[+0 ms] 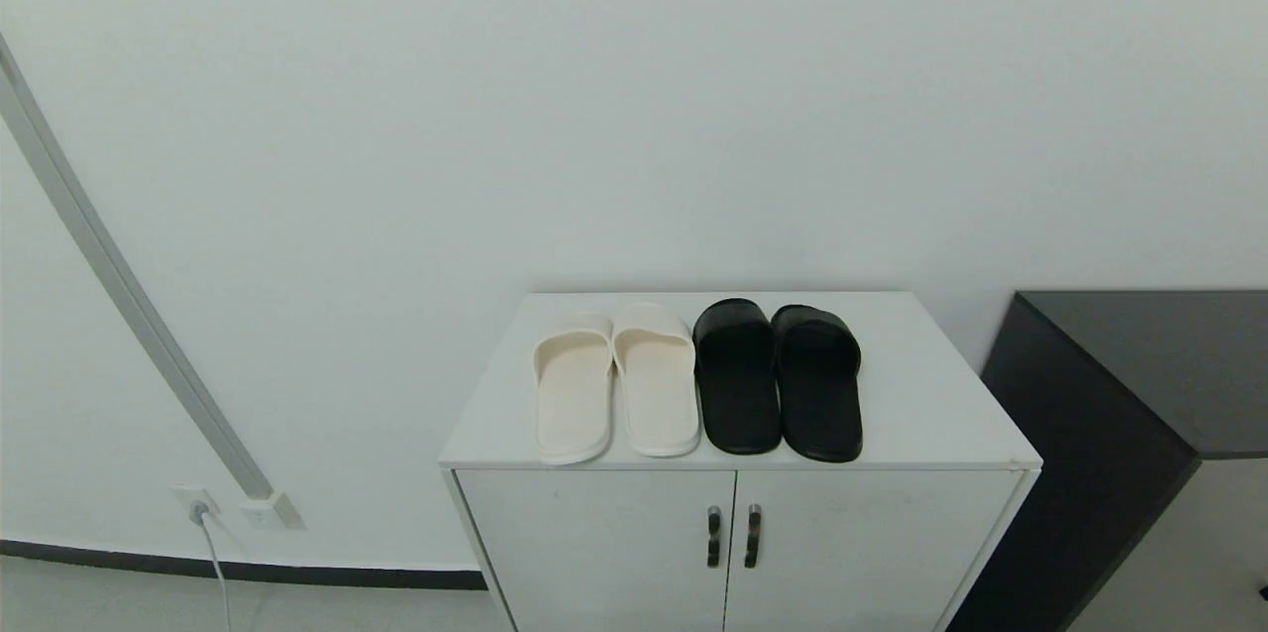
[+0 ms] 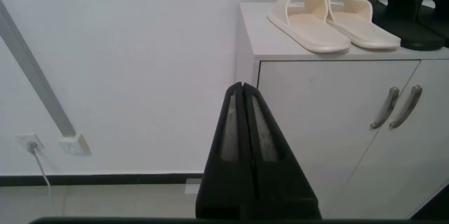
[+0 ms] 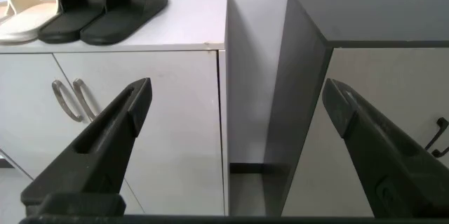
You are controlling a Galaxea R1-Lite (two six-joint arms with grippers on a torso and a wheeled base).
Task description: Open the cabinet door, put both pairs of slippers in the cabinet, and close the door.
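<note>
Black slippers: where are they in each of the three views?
Head view: black slippers on the cabinet top, right of the white slippers.
Left wrist view: black slippers on the cabinet top, beyond the white slippers.
Right wrist view: black slippers on the cabinet top, nearer than the white slippers.
Shared landmark: the two door handles below them.

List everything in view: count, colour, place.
white cabinet: one, white, against the wall, shut
door handles: two, grey metal, side by side mid-front
cream slippers: one pair, cream, on the cabinet top, left
black slippers: one pair, black, same top, right of the cream pair
dark cabinet: one, black, right of the white one
wall socket: one, white, low left, cable plugged in
left gripper: one, black, shut, before the white cabinet's left edge
right gripper: one, black, open, before the gap between cabinets
</note>
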